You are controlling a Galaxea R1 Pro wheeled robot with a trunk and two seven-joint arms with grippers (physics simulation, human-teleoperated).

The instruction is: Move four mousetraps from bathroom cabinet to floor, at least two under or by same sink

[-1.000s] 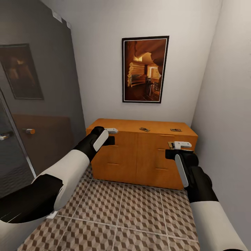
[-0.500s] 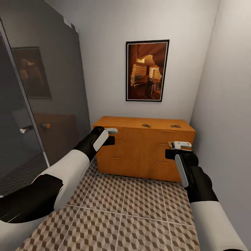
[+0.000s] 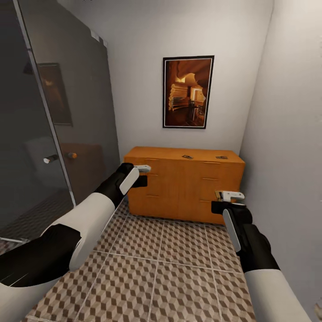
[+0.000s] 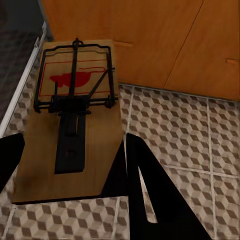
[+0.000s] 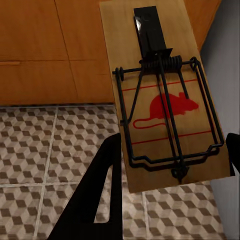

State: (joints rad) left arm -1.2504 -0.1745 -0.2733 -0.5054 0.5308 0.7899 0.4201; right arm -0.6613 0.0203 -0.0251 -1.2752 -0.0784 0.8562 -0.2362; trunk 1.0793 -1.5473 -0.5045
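I count four mousetraps. Two lie on top of the cabinet, a trap toward the middle and a trap nearer the right end, well apart from each other. The other two are in my grippers. My left gripper is clamped on one mousetrap; in the left wrist view its tan board sits between the dark fingers, with the wire frame and red mouse mark facing up, above the bathroom floor in front of the drawer fronts. My right gripper is closed on the fourth mousetrap, its board held flat between the fingers, red mouse mark showing, just in front of the cabinet's right side near the wall. Both arms are held out in front of me toward the cabinet. One framed picture hangs above the cabinet, and two glass doors stand to my left.
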